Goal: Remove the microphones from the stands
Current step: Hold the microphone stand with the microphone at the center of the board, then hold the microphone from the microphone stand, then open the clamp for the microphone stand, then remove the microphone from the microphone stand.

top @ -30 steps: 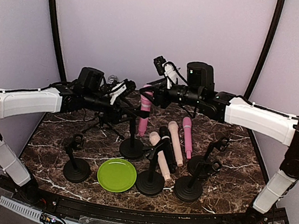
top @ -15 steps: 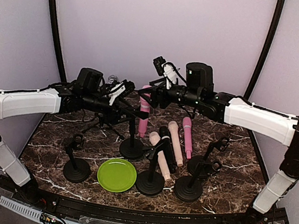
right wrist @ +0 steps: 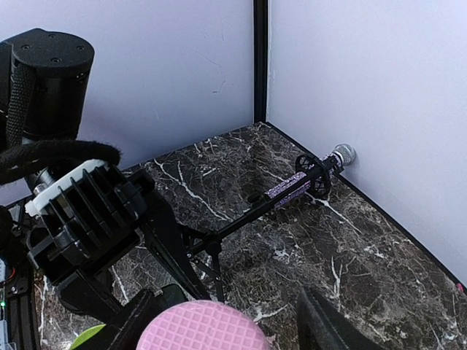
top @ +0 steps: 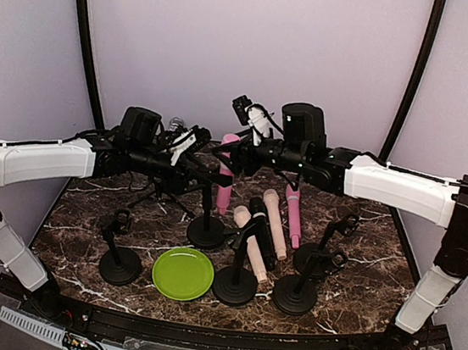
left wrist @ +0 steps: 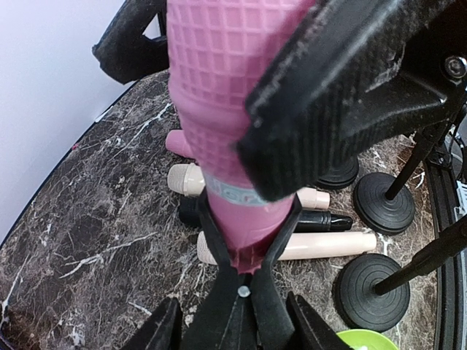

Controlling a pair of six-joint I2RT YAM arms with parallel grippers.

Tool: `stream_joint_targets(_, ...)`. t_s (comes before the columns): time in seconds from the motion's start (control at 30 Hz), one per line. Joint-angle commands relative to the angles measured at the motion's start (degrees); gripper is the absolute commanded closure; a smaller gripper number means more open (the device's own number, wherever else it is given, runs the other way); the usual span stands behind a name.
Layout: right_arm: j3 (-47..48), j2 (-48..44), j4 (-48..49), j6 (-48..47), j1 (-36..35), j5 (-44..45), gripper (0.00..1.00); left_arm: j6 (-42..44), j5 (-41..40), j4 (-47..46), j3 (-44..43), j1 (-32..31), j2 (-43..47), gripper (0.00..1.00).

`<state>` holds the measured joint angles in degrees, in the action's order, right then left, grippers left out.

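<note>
— Looking for the pink microphone (top: 225,187). Where?

— Sits in the clip of a black stand (top: 207,223), near the middle of the marble table (top: 84,216). Stands almost upright, head up, tail wedged in the fork of the clip.

— And the left gripper (left wrist: 211,95)?

— Reaches in from the left and clamps the stand's black clip, below the grid-patterned head, as far as the wrist view tells.

— The right gripper (right wrist: 233,328)?

— Comes from the other side and flanks the top of the same head. Jaws apart, wider than the head, with a clear gap on one side.

— Anything else nearby?

— Lying flat just right of the stand: two beige microphones (top: 273,223), a black microphone (top: 263,230) between them, and one more pink beside. In front, a green plate (top: 183,272) among several bare stands (top: 121,257). At the back, a purple microphone (right wrist: 292,186) on a tripod (right wrist: 211,251).
</note>
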<state>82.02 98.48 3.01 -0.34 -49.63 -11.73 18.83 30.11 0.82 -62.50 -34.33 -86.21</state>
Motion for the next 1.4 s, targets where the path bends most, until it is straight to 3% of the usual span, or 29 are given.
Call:
stream_joint_targets(0.0,-0.4,1.1,1.5,0.3,-0.7,0.8,0.38,-0.6,1.1,-0.6,0.9,0.2,2.7,0.49)
stream_joint_targets(0.27,-0.7,0.9,1.4,0.3,-0.9,1.8,0.55,-0.9,1.1,-1.9,1.3,0.2,3.7,0.37)
stream_joint_targets(0.5,-0.6,0.6,1.4,0.2,-0.9,2.1,0.59,-1.1,1.1,-2.0,1.9,0.2,4.4,0.42)
stream_joint_targets(0.7,-0.3,0.5,1.4,0.0,-0.9,2.4,0.60,-1.0,1.4,-1.4,1.6,0.2,4.1,0.53)
stream_joint_targets(0.83,-0.4,0.2,1.4,-0.1,-0.9,2.8,0.60,-0.7,1.9,-1.1,1.6,0.2,4.1,0.82)
stream_joint_targets(0.97,-0.5,-0.7,1.6,0.2,-0.9,4.6,0.61,-0.6,2.1,-1.1,1.8,0.2,4.4,0.94)
stream_joint_targets(1.1,-0.5,-2.8,1.4,1.7,-0.6,8.6,0.64,-0.5,1.9,-1.2,1.8,0.2,4.4,0.98)
stream_joint_targets(1.37,-3.7,-11.0,-1.5,4.4,5.9,15.7,0.65,-0.8,1.9,0.3,1.5,0.2,4.1,0.97)
